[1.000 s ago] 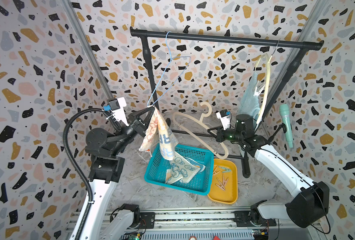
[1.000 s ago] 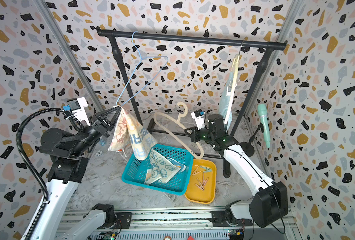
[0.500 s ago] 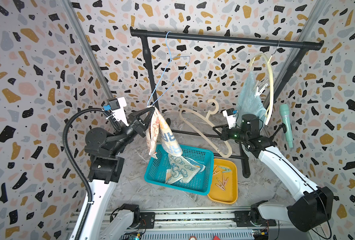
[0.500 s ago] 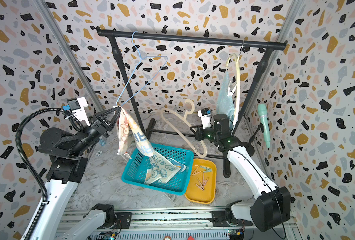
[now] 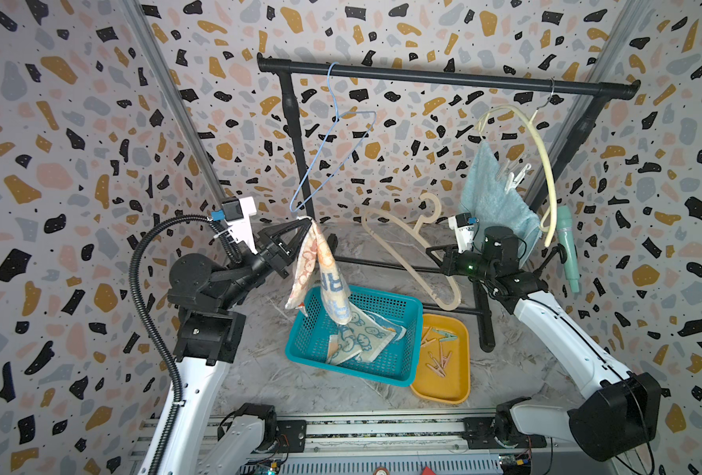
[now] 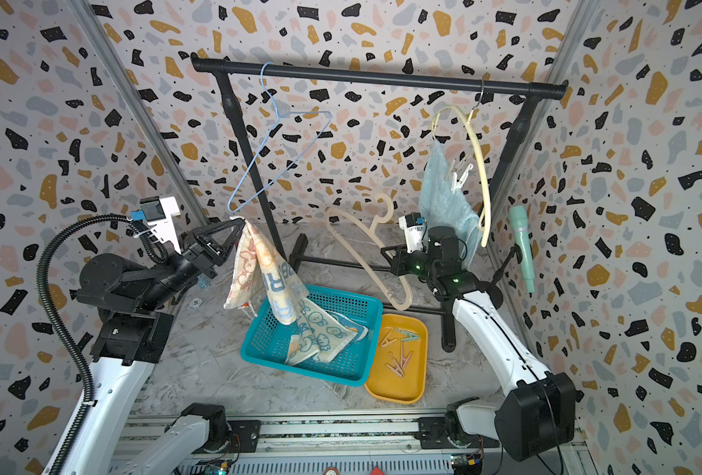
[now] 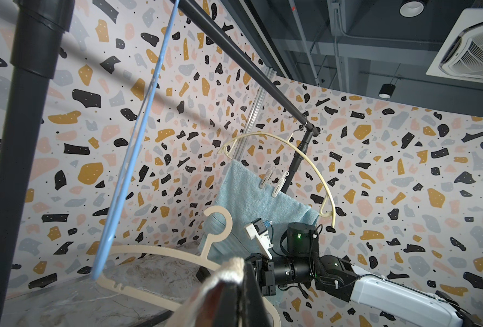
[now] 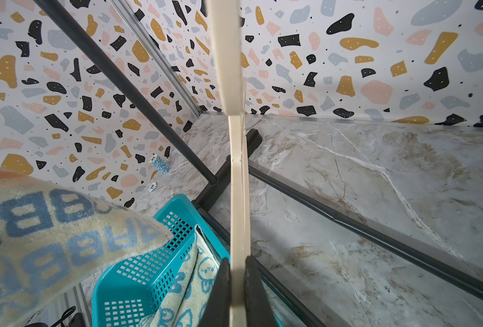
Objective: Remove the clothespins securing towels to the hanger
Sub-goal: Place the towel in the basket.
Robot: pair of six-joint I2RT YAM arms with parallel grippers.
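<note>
- While the left pincer (image 5: 309, 225) is pressed together on the top edge of the striped towel (image 5: 320, 267), that orange-and-blue cloth lettered "RABBIT" hangs at 9 o'clock in both top views. Its lower end hangs in the air above the teal basket (image 5: 400, 357).
- At 3 o'clock the right pincer (image 5: 430, 251) pinches the flat bar of a beige hanger (image 5: 407, 251), which slants above the counter (image 5: 267, 370).
- Two white clothespins (image 7: 280, 184) sit side by side at 2 o'clock. They are clipped on the upper edge of the light-blue towel (image 5: 493, 197), a plain terry cloth.
- That towel hangs under a curved cream hanger (image 5: 544, 164) hooked on the black rail (image 5: 444, 78).
- Loose clothespins (image 5: 437, 357), pink and orange with one mint green, lie in the yellow tray (image 5: 444, 390) at 5 o'clock, just beside the basket.
- A cream towel (image 5: 361, 335) with blue cartoon animals lies crumpled in the basket at 6 o'clock.
- A blue wire hanger (image 7: 128, 170) hangs from the rail at 11 o'clock, its low corner just beside the left pincer.
</note>
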